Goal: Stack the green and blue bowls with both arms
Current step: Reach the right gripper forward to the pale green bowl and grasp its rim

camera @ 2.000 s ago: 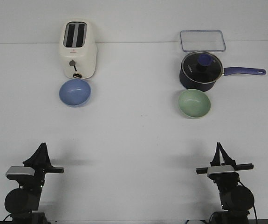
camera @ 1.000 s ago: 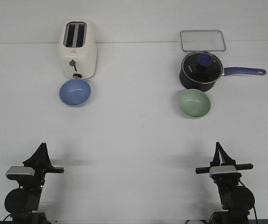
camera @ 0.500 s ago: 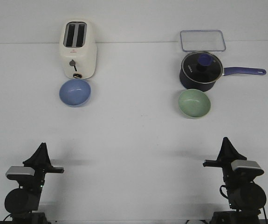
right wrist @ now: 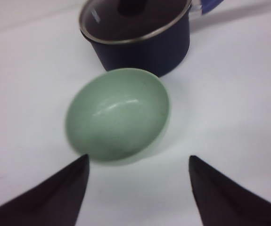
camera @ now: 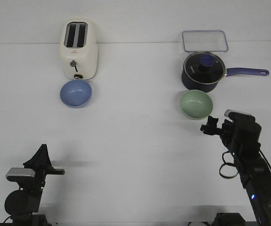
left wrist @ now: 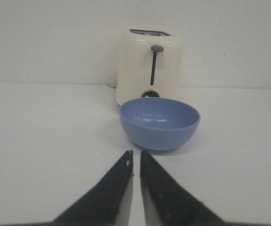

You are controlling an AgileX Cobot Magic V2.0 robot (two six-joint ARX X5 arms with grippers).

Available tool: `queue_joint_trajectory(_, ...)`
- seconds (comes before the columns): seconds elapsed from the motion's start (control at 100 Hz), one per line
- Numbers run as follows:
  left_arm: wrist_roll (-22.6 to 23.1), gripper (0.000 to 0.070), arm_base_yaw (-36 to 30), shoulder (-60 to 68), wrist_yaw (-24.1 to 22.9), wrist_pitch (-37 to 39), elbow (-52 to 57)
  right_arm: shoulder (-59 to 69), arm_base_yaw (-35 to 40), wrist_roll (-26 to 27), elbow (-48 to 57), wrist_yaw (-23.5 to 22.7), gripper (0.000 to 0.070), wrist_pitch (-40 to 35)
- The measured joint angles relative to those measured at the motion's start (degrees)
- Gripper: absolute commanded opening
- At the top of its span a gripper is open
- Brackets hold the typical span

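The periwinkle blue bowl (camera: 76, 93) sits upright at the back left, just in front of a toaster; it also shows in the left wrist view (left wrist: 160, 123). The pale green bowl (camera: 196, 104) sits upright at the back right, just in front of a saucepan; it also shows in the right wrist view (right wrist: 118, 113). My left gripper (camera: 43, 148) rests shut and empty near the front left edge, far short of the blue bowl; its tips show in the left wrist view (left wrist: 136, 151). My right gripper (camera: 210, 126) is open and empty, raised just short of the green bowl (right wrist: 138, 157).
A cream toaster (camera: 78, 49) stands behind the blue bowl. A dark blue saucepan (camera: 203, 70) with a glass lid stands behind the green bowl, its handle pointing right. A clear lidded container (camera: 205, 40) lies behind the pan.
My right arm has lifted from its rest at the front right and swung forward to the green bowl, and its jaws now stand open. The left arm and both bowls have not moved.
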Motion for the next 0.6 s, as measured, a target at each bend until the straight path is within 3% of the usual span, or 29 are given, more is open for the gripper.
queue_joint_trajectory(0.41,0.0,0.0015,0.0,0.0,0.0,0.0,0.0,32.0,-2.0,-3.2,19.6,-0.9,0.0506,-3.7)
queue_joint_trajectory(0.49,0.0,0.0015,0.0,0.0,0.0,0.0,0.0,35.2,-2.3,-3.4,21.0,-1.0,0.0371,-3.7)
queue_joint_trajectory(0.6,0.0,0.0015,0.0,0.0,0.0,0.0,0.0,37.6,-2.7,-3.4,21.2,-1.0,0.0073,-3.8)
